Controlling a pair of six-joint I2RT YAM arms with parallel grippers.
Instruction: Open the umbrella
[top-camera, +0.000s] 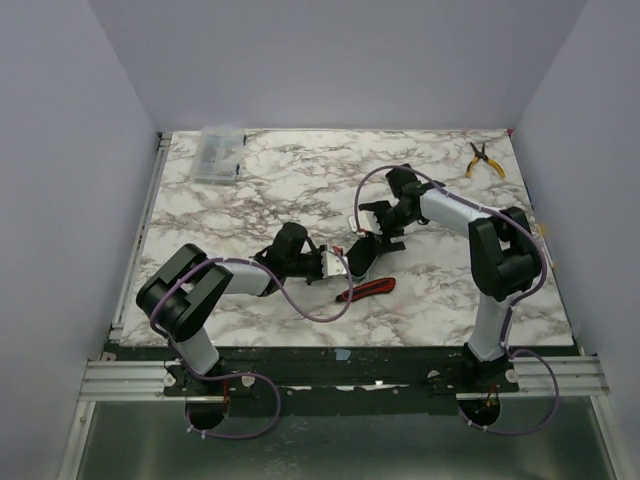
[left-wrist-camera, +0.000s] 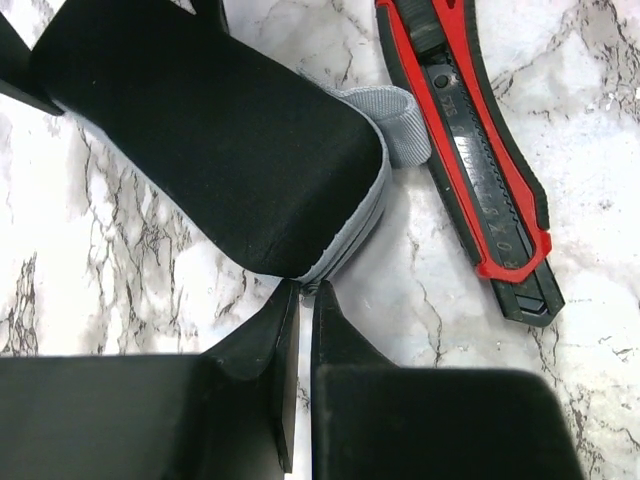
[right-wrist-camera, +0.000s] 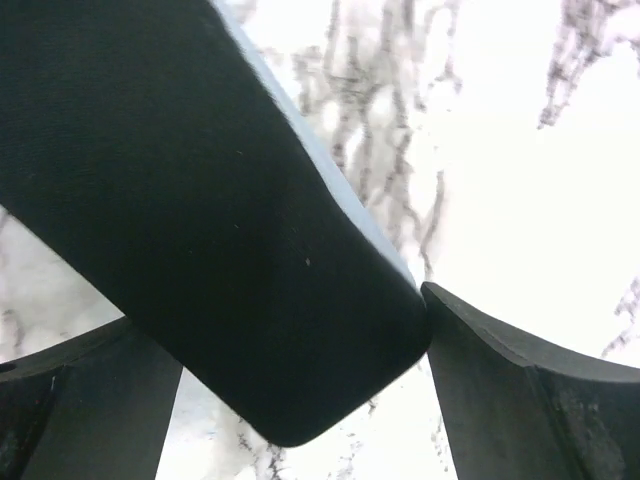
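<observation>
Your left arm is folded low at the elbow near its base and reaches right along the marble table (top-camera: 250, 190) towards the centre. The left claw (left-wrist-camera: 305, 295) lies almost level with the top, its jaws closed to a sliver, tips against the grey seam of the pouch (left-wrist-camera: 210, 150). You can't tell whether a bit of that seam is caught between them. The pouch is a black oblong fabric case with a grey rim and a small grey loop (left-wrist-camera: 400, 120) at one end, and it sits mid-table between your two claws. Your right arm rises from its base, bends at the elbow on the right, runs back and left, then turns its wrist down and towards you. The right claw (right-wrist-camera: 280, 310) stands wide, straddling the other end of the pouch, with one finger (right-wrist-camera: 500, 380) touching its rounded corner. No view shows the umbrella itself; whether it is inside the pouch can't be told. A red-and-black utility knife (left-wrist-camera: 470, 150) lies just beside the pouch on the near side. Yellow-handled pliers (top-camera: 484, 160) and a clear plastic box (top-camera: 218, 155) lie well apart at the far edge.
</observation>
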